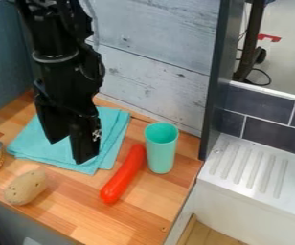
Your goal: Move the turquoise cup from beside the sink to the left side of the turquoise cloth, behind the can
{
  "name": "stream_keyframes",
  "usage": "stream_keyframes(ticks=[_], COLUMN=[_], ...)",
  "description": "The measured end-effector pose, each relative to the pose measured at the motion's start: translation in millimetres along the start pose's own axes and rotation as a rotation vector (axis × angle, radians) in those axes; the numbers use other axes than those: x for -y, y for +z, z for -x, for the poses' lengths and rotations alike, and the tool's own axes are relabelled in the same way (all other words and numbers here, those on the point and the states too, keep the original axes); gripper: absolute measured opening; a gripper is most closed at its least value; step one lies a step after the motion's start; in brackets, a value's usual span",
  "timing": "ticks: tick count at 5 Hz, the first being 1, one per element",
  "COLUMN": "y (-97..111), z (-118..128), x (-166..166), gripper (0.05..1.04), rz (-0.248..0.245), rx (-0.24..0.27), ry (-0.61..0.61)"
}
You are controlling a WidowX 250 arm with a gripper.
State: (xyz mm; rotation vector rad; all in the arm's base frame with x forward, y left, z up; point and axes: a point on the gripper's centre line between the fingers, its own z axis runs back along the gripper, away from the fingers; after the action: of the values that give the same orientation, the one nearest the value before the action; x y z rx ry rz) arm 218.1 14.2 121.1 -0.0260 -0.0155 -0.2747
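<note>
Gripper (66,152), black, with jaws parted and empty, hung over a turquoise cloth (51,154) folded flat on the wooden counter (80,213), perhaps for neatness, while a mint cup (162,152) stood upright on its base beside a red sausage (123,174).

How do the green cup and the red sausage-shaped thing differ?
The green cup stands upright, while the red sausage-shaped thing lies on its side. The cup is wide and open at the top; the red thing is slimmer, with closed, rounded ends. Both rest on the wooden counter.
</note>
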Motion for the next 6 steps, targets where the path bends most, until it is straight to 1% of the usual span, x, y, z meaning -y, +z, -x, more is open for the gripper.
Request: stream_keyframes(ticks=[1,3,4,5,6], y=[-4,-11,-13,-16,-24], z=[2,-49,-73,-91,-104], x=[0,25,31,32,33], gripper=[1.001,1.001,1.001,1.001,1.001], rz=[0.007,0.000,-0.027,-0.040,-0.023], rx=[-0.019,-0.017,0.001,0.006,0.020], ry=[0.005,-0.081,-0.098,-0.113,-0.128])
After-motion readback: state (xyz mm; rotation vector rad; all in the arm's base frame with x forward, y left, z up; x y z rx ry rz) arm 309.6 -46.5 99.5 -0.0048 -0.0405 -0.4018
